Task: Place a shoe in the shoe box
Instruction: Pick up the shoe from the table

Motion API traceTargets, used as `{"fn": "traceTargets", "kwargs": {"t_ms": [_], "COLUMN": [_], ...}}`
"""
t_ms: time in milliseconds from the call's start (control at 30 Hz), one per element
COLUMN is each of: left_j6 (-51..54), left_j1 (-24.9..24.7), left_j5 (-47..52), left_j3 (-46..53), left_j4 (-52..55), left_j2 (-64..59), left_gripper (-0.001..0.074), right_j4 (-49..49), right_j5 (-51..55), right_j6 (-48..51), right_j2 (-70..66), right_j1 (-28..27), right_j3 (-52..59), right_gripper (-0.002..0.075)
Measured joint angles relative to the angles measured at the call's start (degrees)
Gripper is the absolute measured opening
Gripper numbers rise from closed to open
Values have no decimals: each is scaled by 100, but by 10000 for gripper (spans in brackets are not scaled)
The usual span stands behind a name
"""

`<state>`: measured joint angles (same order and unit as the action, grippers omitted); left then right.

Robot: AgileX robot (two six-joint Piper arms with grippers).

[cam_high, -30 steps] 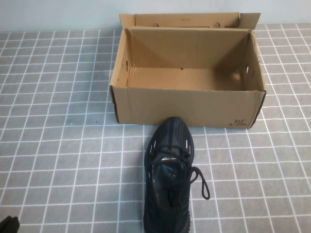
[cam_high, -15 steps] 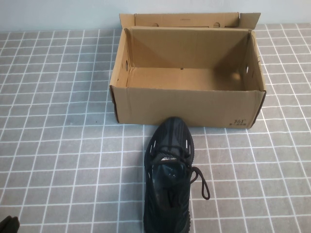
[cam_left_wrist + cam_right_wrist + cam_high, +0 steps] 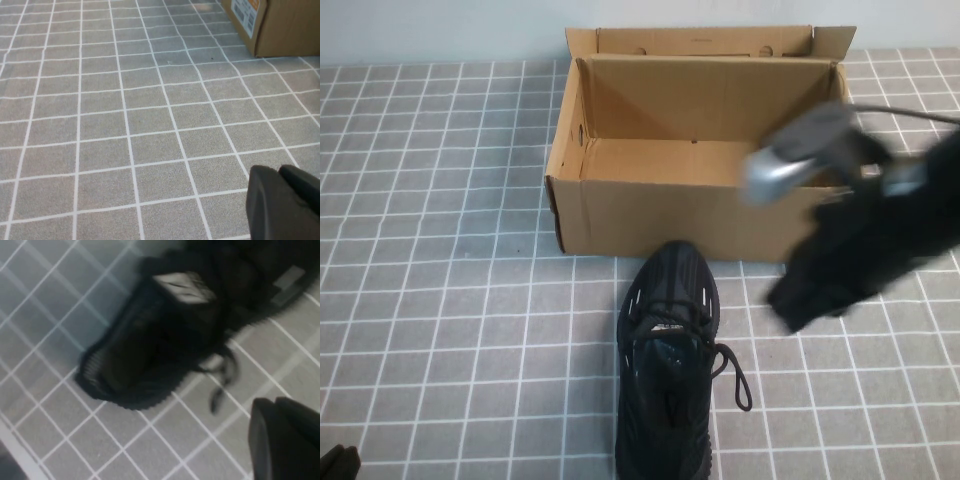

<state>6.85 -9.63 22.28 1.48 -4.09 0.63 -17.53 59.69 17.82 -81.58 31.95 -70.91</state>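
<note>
The black knit shoe (image 3: 668,350) lies on the grid-patterned table, toe against the front wall of the open brown shoe box (image 3: 705,215), one lace trailing to its right. The box is empty inside. My right gripper (image 3: 798,300) hangs blurred above the table just right of the shoe's toe, in front of the box's right front corner; its fingers are together and empty. In the right wrist view the shoe (image 3: 165,335) lies below the shut gripper (image 3: 274,402). My left gripper (image 3: 338,462) sits at the near left corner, shut and empty (image 3: 280,172).
The box's back flap (image 3: 705,40) stands upright against the pale wall. A corner of the box with a printed label (image 3: 285,25) shows in the left wrist view. Grey tiled table (image 3: 450,280) stretches left of the shoe and box.
My right arm has swung into view from the right and now hovers beside the shoe's toe. The shoe, the box and my left gripper have not moved.
</note>
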Motion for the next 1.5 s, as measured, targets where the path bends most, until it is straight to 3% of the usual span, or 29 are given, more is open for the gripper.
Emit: {"fn": "traceTargets", "kwargs": {"t_ms": [100, 200, 333, 467, 867, 1267, 1400, 1500], "left_j6": [0, 0, 0, 0, 0, 0, 0, 0], "left_j1": [0, 0, 0, 0, 0, 0, 0, 0], "left_j5": [0, 0, 0, 0, 0, 0, 0, 0], "left_j3": [0, 0, 0, 0, 0, 0, 0, 0], "left_j4": [0, 0, 0, 0, 0, 0, 0, 0], "left_j2": [0, 0, 0, 0, 0, 0, 0, 0], "left_gripper": [-1, -1, -1, -1, -1, -1, -1, -1], "right_j4": [127, 148, 174, 276, 1266, 974, 894, 857], "right_j5": [73, 112, 135, 135, -212, -475, -503, -503], "right_j6": [510, 1089, 1532, 1753, 1955, 1962, 1967, 1967], "right_j2": [-595, -1051, -1522, -1917, -2514, -2570, -2632, -2665], "right_j1": [607, 930, 1035, 1035, 1035, 1035, 1035, 1035], "right_j3": [-524, -980, -1362, -1561, -1642, -1636, -1645, -1645], "right_gripper": [20, 154, 349, 415, 403, 352, 314, 231]}}
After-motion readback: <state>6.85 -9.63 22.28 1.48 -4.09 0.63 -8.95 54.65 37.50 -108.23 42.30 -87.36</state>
